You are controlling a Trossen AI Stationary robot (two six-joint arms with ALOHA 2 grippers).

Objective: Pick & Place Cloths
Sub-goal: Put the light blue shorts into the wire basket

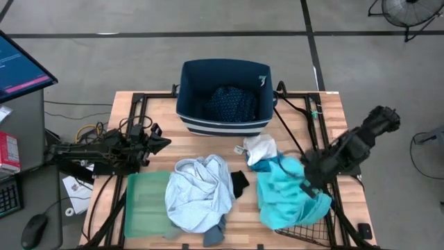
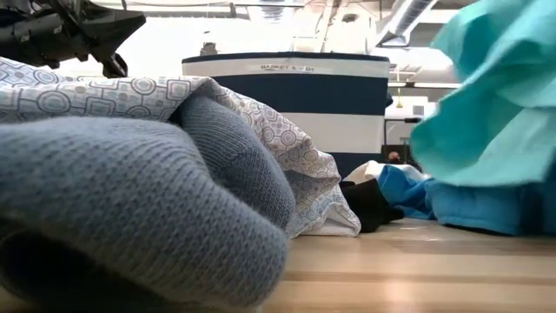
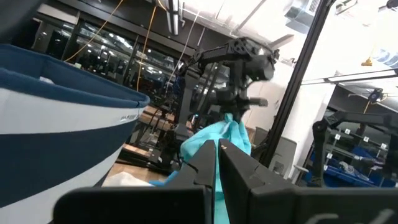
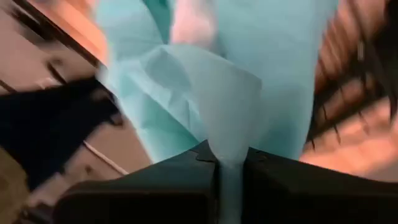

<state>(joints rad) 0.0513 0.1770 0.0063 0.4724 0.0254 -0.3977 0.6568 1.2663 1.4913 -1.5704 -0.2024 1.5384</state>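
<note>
My right gripper (image 1: 306, 178) is shut on the turquoise cloth (image 1: 288, 196), raised over the table's right side; the cloth also shows in the low view (image 2: 499, 96). My left gripper (image 1: 165, 144) waits shut above the table's left side, pointing right. The navy dotted cloth (image 1: 232, 104) lies inside the navy striped bin (image 1: 186, 114). The pale blue-white shirt (image 1: 201, 191) lies crumpled mid-table, partly over the green tray (image 1: 142, 205). A small black cloth (image 1: 240, 182), a white cloth (image 1: 261, 146) and a bright blue cloth (image 1: 266, 165) lie beside the turquoise one. The grey-blue cloth (image 1: 215, 237) is at the near edge. My right gripper pinches a bunched fold of the turquoise cloth (image 4: 231, 155) between its two fingers, coming from above and slanting in from the table's right. The cloth hangs slack below the fingers (image 3: 227, 134), and its lower part (image 2: 486, 209) is clear of the table.
The bin stands at the table's far middle. Black metal frame rails (image 1: 326, 125) and cables run along both table sides, and a wire grid (image 1: 305, 232) sits at the near right corner. A monitor (image 1: 21, 69), keyboard and mouse are left of the table.
</note>
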